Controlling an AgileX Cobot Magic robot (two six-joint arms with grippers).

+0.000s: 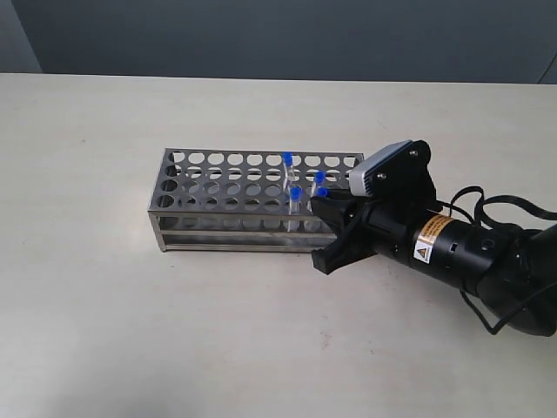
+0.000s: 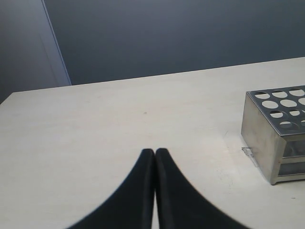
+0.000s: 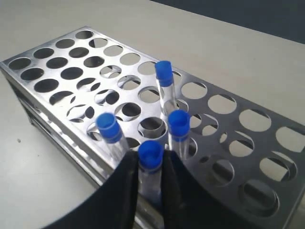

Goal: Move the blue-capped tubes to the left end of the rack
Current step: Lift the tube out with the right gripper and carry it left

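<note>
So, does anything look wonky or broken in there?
Nothing spilled or broken. The blue-capped tubes lean a little in the rack, most of all the one beside the tube in the right claw. A tiny clear scrap lies on the table by the rack's corner; I can't tell what.

High exterior overview; both wrist views low, rack (image 1: 218, 212) shared

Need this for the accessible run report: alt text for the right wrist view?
The right gripper pinches one blue-capped tube just below its cap as it stands in the steel rack. Three other blue-capped tubes stand in neighbouring holes. The rack sits on a pale table.
</note>
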